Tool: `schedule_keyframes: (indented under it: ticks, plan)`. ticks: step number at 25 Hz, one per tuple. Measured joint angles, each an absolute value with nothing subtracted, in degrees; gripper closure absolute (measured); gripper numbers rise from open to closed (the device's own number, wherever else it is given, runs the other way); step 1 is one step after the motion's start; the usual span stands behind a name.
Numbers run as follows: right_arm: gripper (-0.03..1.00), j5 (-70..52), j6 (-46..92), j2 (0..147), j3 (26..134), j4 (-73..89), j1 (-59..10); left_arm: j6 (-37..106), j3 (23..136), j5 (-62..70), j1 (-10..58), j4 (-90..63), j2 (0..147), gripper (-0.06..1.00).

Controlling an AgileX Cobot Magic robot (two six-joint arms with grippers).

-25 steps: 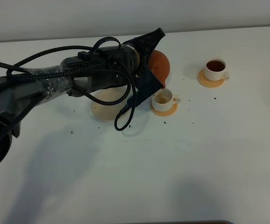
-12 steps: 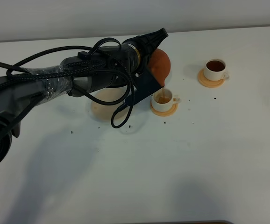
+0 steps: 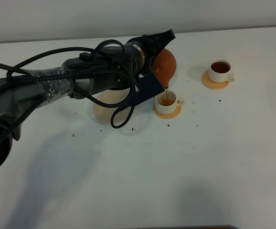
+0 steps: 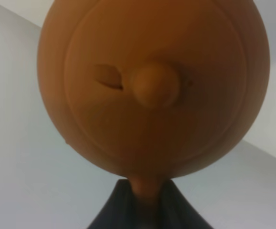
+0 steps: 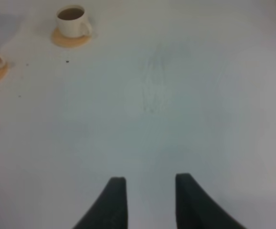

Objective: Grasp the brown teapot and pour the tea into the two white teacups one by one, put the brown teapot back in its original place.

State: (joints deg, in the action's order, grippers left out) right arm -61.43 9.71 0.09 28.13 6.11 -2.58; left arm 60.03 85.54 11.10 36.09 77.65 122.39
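The teapot is gripped by its handle in the closed left tool and is held tilted above the desk, toward its far edge. The spout points down directly over the nearer cup, in which tea already shows. The farther cup, toward the right edge, is seen full. The coming move is judged to turn on the pale coaster, which lies beside the nearer cup toward the left edge, partly under the left arm. The pot would first have to be levelled. The right tool hangs open, well apart, with nothing held.
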Motion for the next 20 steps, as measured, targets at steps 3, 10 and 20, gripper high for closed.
schedule_keyframes:
  ticks: [3, 10, 20]
  plan:
    - [0.73, -61.43, 9.71, 0.09, 28.13, 6.11, -2.58, 60.03, 85.54, 10.76, 36.09, 79.11, 122.39, 0.83]
    - [0.73, -61.43, 9.71, 0.09, 28.13, 6.11, -2.58, 60.03, 85.54, 9.68, 36.09, 80.94, 122.39, 0.83]
    - [0.73, -61.43, 9.71, 0.09, 28.13, 6.11, -2.58, 61.99, 85.54, 8.36, 36.09, 80.98, 122.39, 0.83]
